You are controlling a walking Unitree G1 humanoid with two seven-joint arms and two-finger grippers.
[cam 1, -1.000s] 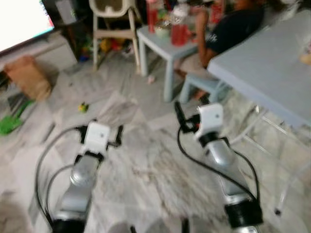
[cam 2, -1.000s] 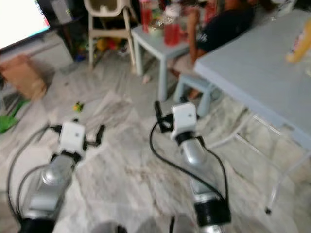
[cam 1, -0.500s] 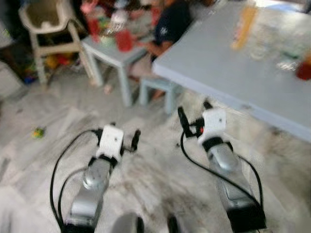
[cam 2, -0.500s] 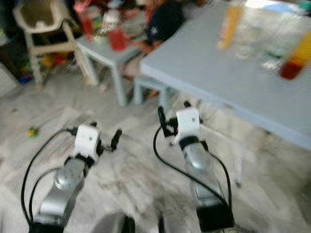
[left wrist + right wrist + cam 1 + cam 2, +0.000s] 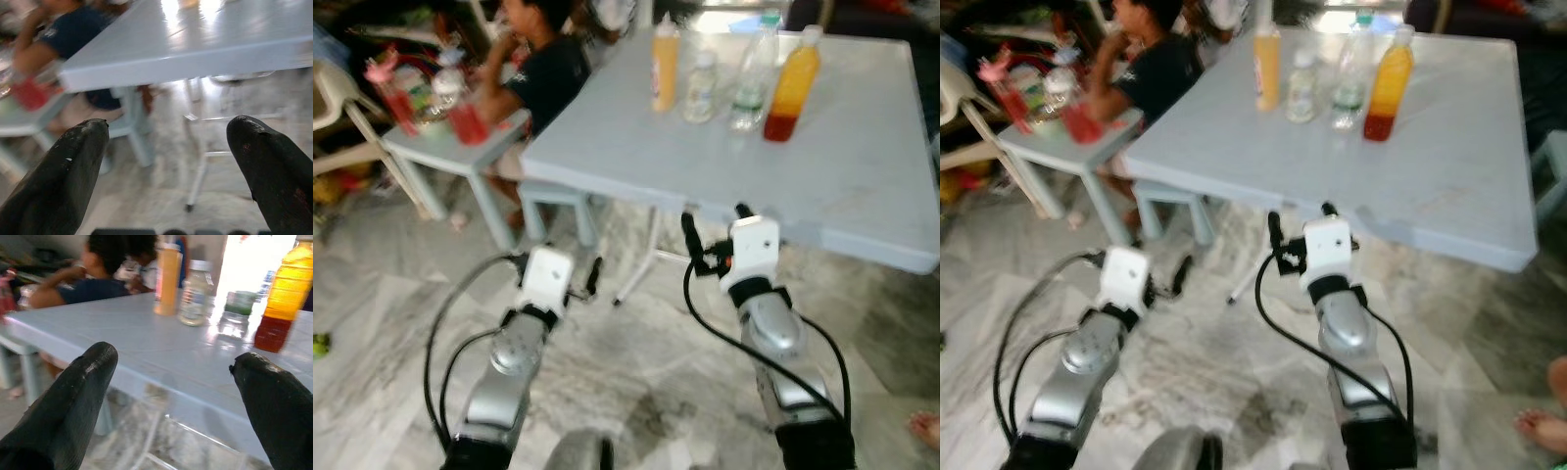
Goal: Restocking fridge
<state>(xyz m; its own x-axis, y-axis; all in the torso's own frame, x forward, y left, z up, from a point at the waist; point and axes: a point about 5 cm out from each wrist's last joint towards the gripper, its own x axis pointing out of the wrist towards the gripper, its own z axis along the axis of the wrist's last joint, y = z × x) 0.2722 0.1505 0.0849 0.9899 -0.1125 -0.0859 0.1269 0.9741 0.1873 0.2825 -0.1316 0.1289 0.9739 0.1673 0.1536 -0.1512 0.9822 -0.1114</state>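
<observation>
On the grey table (image 5: 862, 147): four bottles awaiting transfer to a fridge.
Orange-and-red juice bottle (image 5: 790, 86), clear bottles (image 5: 701, 87) and yellow bottle (image 5: 665, 68) stand grouped at the far edge, upright. Left gripper (image 5: 161, 161) and right gripper (image 5: 171, 391) are held level, spread and empty in front of the near edge, probably posed for approach. A person (image 5: 543, 69) sits alongside.

Pale blue table (image 5: 862, 176), orange-and-red bottle (image 5: 787, 85), grey-veined marble floor (image 5: 636, 372).
</observation>
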